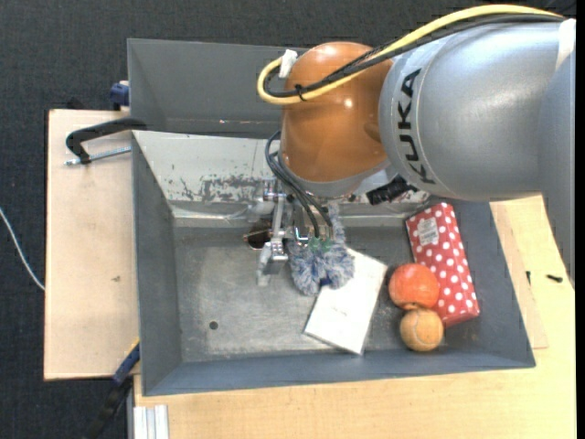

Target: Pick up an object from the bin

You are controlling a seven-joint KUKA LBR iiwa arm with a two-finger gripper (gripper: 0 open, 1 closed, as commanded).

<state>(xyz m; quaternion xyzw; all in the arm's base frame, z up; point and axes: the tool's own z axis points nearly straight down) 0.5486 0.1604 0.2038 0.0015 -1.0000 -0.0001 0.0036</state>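
My gripper [272, 256] hangs below the orange wrist cover, low over the bin floor near the back wall, left of centre. Right beside it, touching or nearly touching on its right, lies a crumpled blue-and-white cloth [322, 263]. A flat white box [347, 305] lies tilted just right of and in front of the cloth, with one corner under it. Whether the cloth is in the gripper's hold cannot be made out from here.
At the bin's right side a red box with white dots [445, 256] lies along the wall, with an orange ball [414, 284] and a tan ball [421, 328] against it. The arm and its orange cover hang over the back right of the bin.
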